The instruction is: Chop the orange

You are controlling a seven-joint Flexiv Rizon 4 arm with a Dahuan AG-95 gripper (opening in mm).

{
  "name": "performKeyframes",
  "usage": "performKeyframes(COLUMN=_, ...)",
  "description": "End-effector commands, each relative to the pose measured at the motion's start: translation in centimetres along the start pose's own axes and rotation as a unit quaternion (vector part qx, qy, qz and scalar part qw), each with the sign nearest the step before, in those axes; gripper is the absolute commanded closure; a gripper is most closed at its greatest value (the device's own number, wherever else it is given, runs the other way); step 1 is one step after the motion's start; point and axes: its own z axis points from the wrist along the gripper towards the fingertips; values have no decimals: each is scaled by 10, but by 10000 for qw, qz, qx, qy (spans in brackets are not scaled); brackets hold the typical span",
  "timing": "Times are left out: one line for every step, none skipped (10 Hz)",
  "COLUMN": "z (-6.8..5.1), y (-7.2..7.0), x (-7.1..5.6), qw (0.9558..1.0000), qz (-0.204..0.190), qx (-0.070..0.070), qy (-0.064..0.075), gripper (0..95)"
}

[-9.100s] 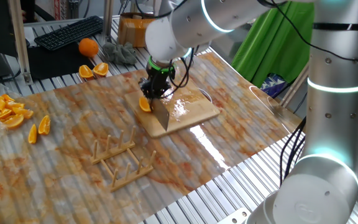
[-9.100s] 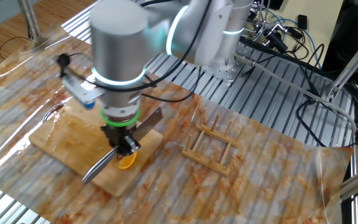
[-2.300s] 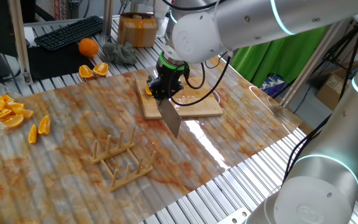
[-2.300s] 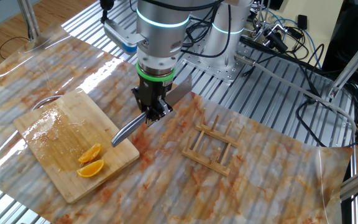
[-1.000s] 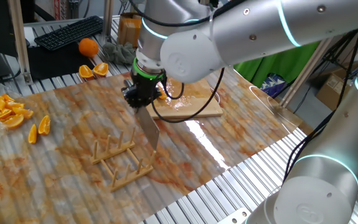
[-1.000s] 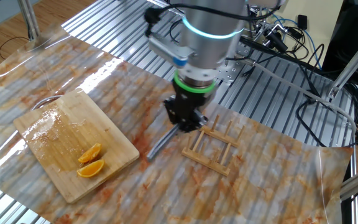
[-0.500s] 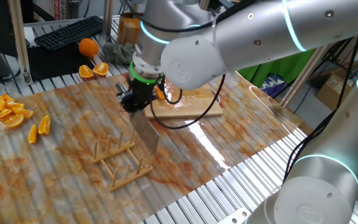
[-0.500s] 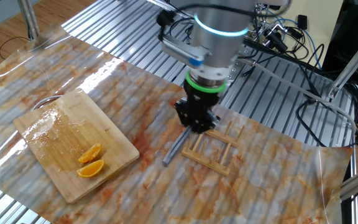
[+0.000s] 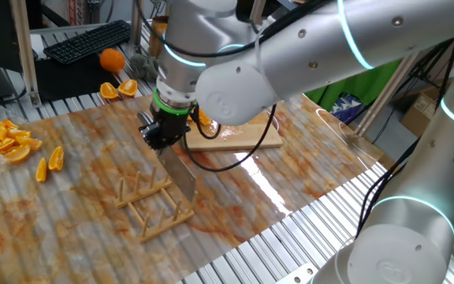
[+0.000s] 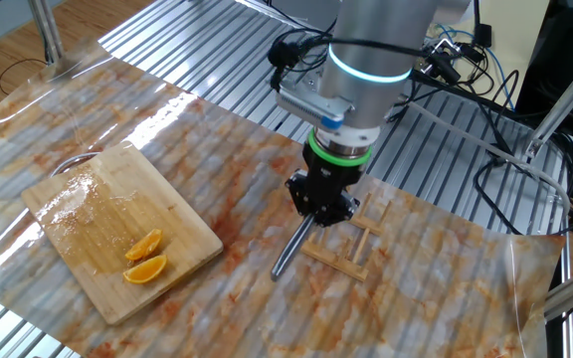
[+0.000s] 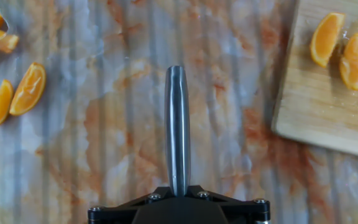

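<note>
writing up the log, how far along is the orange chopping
Chopping looks done: two orange pieces lie on the cutting board. In hand: the end effector is shut on the knife, over the wooden rack. Left, likely: setting the knife down.

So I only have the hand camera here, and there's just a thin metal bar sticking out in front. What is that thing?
Observer: It's a knife seen edge-on. From the side it has a broad flat blade, clamped in the shut gripper.
Operator: Is anything close to it that I'm missing?
Observer: A wooden rack stands right by the blade. I cannot tell if they touch.
Operator: Any uncut fruit around?
Observer: One whole orange sits beside a keyboard.
</note>
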Motion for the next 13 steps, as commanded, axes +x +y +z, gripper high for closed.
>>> performKeyframes(z=3, y=0, x=4, qw=10000, qz=-80, qx=-4, qy=-6, gripper=950)
performKeyframes(z=9, y=1, x=9, qw=9999, qz=-124, qx=-9, qy=-50, gripper=950)
performKeyframes(z=12, y=2, x=10, qw=9999, qz=-135, qx=-13, qy=-59, gripper=950)
performKeyframes(z=18, y=3, x=13, qw=9998, qz=-171, qx=-8, qy=-92, gripper=950)
performKeyframes(z=21, y=3, x=15, qw=9998, qz=-190, qx=-2, qy=-107, gripper=950)
performKeyframes(z=26, y=3, x=16, qw=9997, qz=-194, qx=-8, qy=-141, gripper=950)
performKeyframes(z=31, y=4, x=18, qw=9997, qz=-190, qx=-12, qy=-179, gripper=950)
performKeyframes(z=35, y=4, x=19, qw=9997, qz=-182, qx=-17, qy=-190, gripper=950)
performKeyframes(z=39, y=4, x=20, qw=9996, qz=-173, qx=-21, qy=-208, gripper=950)
performKeyframes(z=40, y=4, x=20, qw=9997, qz=-158, qx=-35, qy=-208, gripper=950)
performKeyframes(z=39, y=4, x=20, qw=9997, qz=-131, qx=-36, qy=-212, gripper=950)
performKeyframes(z=37, y=4, x=20, qw=9997, qz=-111, qx=-9, qy=-213, gripper=950)
performKeyframes(z=29, y=3, x=21, qw=9998, qz=-95, qx=12, qy=-158, gripper=950)
